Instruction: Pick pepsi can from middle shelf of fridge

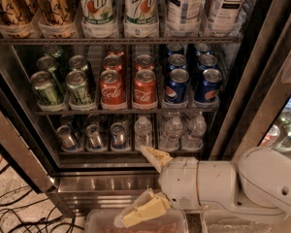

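Lower centre of frame: gripper [148,186] hovering low before fridge [106,186], fingers spread wide, holding nothing. Pepsi can [177,86] standing front right on middle shelf [121,111], beside red cans [145,89]. Judging approach step: gripper needing to rise and reach forward, lining up on blue can.

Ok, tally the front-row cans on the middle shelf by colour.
Green cans: 2
Red cans: 2
Pepsi cans: 2
Total: 6
Gripper: low, in front of the fridge base, fingers apart, holding nothing.
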